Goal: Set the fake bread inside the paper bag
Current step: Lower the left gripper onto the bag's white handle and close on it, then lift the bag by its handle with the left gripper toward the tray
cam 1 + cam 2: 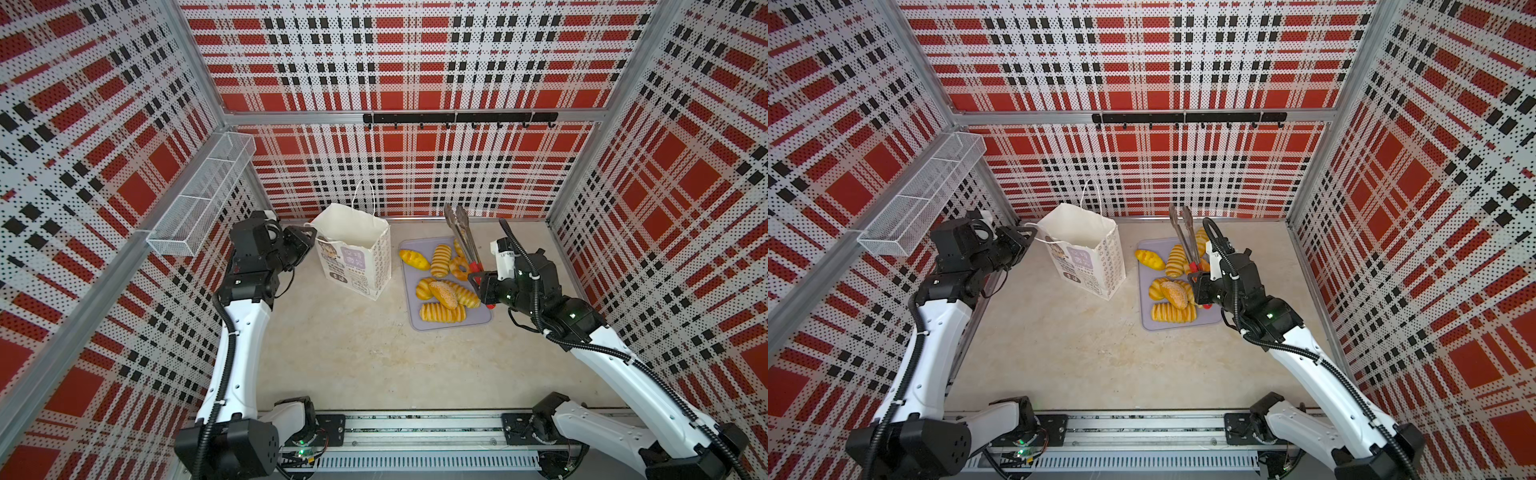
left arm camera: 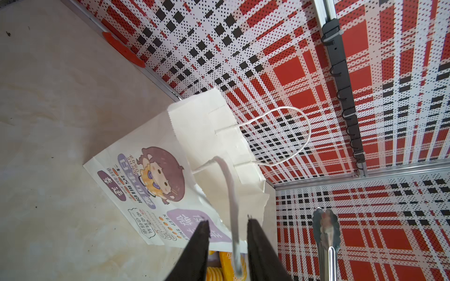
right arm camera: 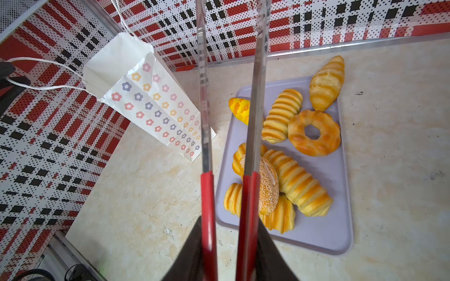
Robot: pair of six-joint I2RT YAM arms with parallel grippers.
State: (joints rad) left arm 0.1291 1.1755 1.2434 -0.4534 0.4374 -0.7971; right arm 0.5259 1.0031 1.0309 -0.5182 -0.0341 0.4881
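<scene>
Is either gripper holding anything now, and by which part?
The right gripper grips the tongs by their red handles. The left gripper holds nothing: the cord handle of the paper bag runs between its parted fingers, unpinched.

A flat lilac tray [image 1: 476, 319] lies on the beige table [image 1: 353, 357]. Over the far right side of the tray are metal tongs [image 3: 257, 85] with red handles. They are raised, with the two arms a little apart and the tips toward the back wall. Higher up behind the tray, a black hook rail [image 1: 457, 117] runs along the red plaid wall [image 1: 415, 62]. Well to the left of the tray, a white wire basket [image 1: 199, 195] hangs on the side wall.
</scene>
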